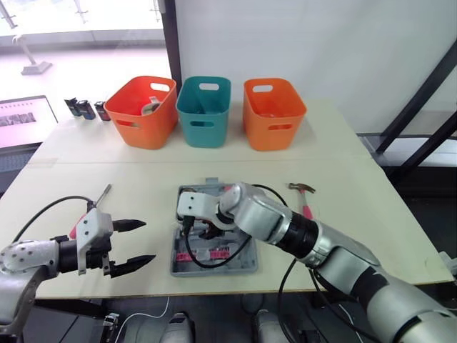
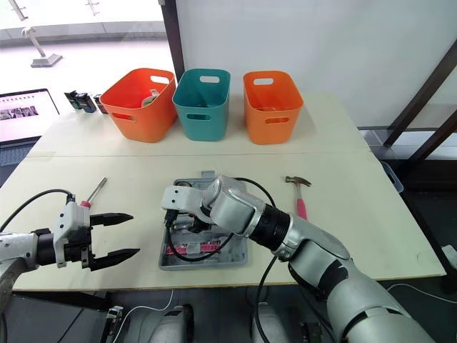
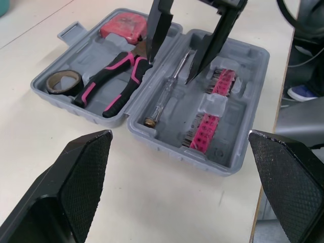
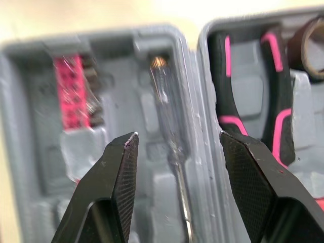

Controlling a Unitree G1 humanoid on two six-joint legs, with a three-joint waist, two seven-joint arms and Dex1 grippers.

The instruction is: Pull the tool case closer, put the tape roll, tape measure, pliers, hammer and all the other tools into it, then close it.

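This looks like a robotics lab or a test room, not a home. A plain pale tabletop stands before a white partition wall and a big window. Three plastic bins are lined up at its far side: an orange bin, a teal bin and a second orange bin. A screen stands at the left, near small black items, perhaps batteries. Dark metal struts cross on the right.
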